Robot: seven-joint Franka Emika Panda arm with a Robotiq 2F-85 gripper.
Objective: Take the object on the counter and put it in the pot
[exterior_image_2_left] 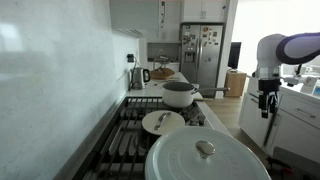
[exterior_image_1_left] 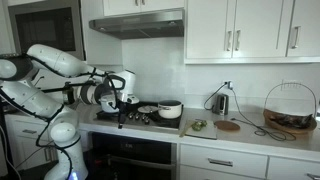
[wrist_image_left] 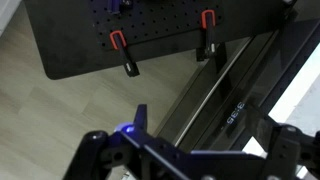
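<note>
The object, small, green and lumpy, lies on the counter to the right of the stove. The pot, squat and white with a dark rim, sits on the stove; it also shows mid-stove as the pot. My gripper hangs pointing down off the stove's front edge, well away from both the pot and the object. In an exterior view the gripper hovers beside the range. In the wrist view the gripper is open with nothing between its fingers, looking at floor and oven front.
A round wooden board, a kettle and a wire basket stand on the counter. A white pan is left of the pot. A large white lid and a small pan sit on nearer burners.
</note>
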